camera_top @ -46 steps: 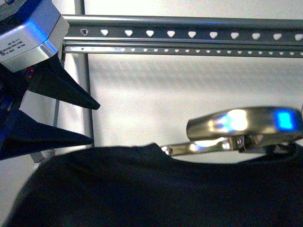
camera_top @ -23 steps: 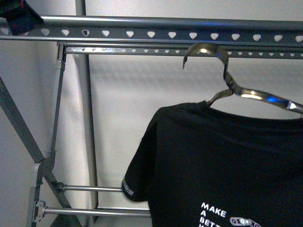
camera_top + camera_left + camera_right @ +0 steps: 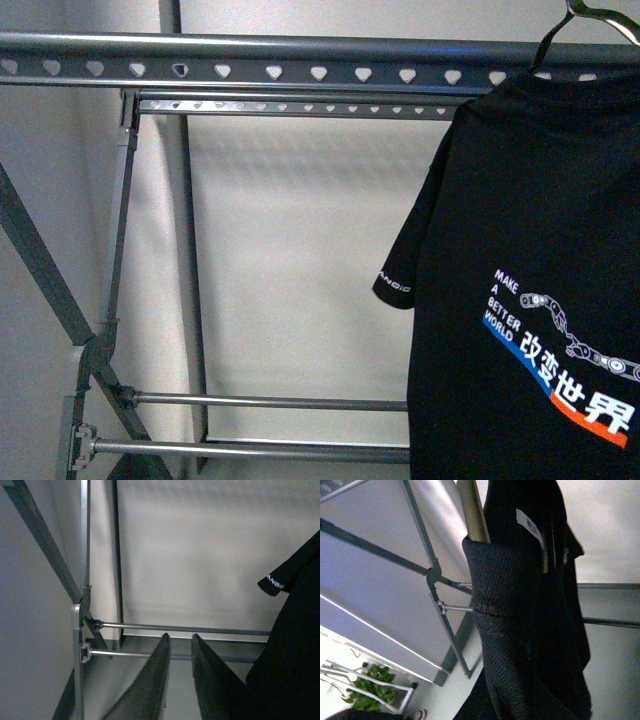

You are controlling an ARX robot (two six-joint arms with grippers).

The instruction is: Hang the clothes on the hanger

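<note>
Hanging in the right part of the front view, the black short-sleeved T-shirt (image 3: 530, 200) with the white "MAKE A BETTER WORLD" print and a blue-and-orange stripe was carried on a thin shiny metal coat hanger (image 3: 600, 17). The hook of this coat hanger went out of the frame at the upper right corner. The large grey metal drying rack (image 3: 250, 60) crossed the top of the frame with its long rail of heart-shaped holes, and the shirt's shoulder overlapped the right end of that rail. Whether the hook already sat on the rail could not be seen.

The left hand (image 3: 179, 640) was open only by a narrow gap and held nothing. It pointed toward the thin lower rods (image 3: 270, 402) of the rack, apart from the shirt. The right hand could not be made out among the dark cloth that hung down the middle of its wrist view, so I cannot tell how far open it was or what it held.

I judged the step in hand to be setting the hook over the rail. To do it well, the hook should first come above the rail and then go down gently. The release should wait until the hook carried the weight and the shirt hung steady.
</note>
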